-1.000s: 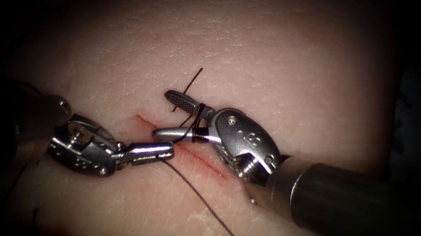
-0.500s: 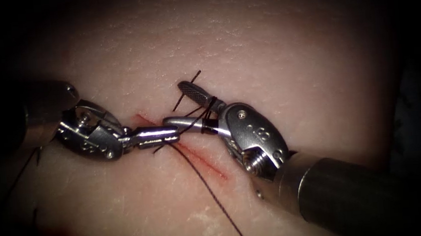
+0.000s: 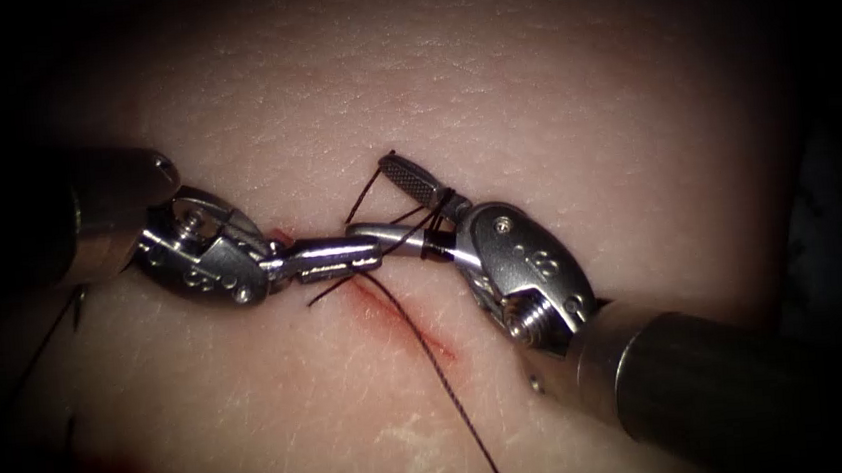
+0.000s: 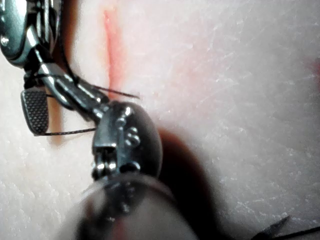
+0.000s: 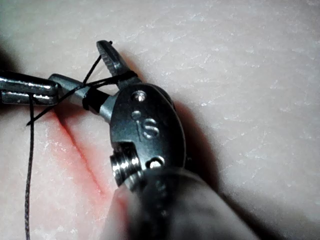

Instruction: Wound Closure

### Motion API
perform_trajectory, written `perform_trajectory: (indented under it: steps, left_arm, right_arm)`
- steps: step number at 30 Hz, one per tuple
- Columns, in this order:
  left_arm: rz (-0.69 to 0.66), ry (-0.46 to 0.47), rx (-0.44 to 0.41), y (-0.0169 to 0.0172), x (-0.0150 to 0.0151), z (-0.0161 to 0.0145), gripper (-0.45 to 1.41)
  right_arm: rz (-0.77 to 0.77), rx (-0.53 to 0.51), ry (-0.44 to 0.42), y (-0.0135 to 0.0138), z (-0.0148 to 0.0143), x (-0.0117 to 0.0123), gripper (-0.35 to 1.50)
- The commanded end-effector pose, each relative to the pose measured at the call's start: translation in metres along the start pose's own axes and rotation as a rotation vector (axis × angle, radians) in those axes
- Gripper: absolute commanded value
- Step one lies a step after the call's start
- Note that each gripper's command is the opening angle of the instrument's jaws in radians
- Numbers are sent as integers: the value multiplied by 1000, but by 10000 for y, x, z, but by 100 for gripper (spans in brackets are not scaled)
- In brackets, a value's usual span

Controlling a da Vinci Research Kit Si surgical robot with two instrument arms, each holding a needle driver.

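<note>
Light pools on the tissue [image 3: 550, 96] at centre; darkness rings the endoscope view, deepest from 7 to 10 o'clock. Glare glints on my right tool [image 3: 373, 200] and my left tool [image 3: 370, 254], clamped on dark thread [image 3: 430, 356]. Both cast shadows.

The left tool [image 3: 337, 258] is placed over the cut [image 3: 402, 318] on the tissue [image 3: 550, 86], tip to tip with the right tool [image 3: 393, 204]; thread [image 3: 443, 385] is wound around the latter's open jaws.

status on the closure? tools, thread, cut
Left tool shut on thread over the cut. Right tool open, thread wrapped round its jaws. Short thread end lies left of the cut.
</note>
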Motion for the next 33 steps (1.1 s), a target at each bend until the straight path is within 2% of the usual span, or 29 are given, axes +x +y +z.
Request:
perform_trajectory:
  steps: [1, 18, 33]
  left_arm:
    - [-2, 2, -3, 7, -3, 6, -45]
    - [-3, 4, -8, 4, -5, 10, -45]
    - [-3, 5, -16, 4, -7, 12, -45]
  right_arm:
    - [1, -2, -1, 1, 8, -12, 83]
    - [-3, -34, 2, 12, 5, -10, 83]
    - [-16, -82, -2, 16, -1, -12, 98]
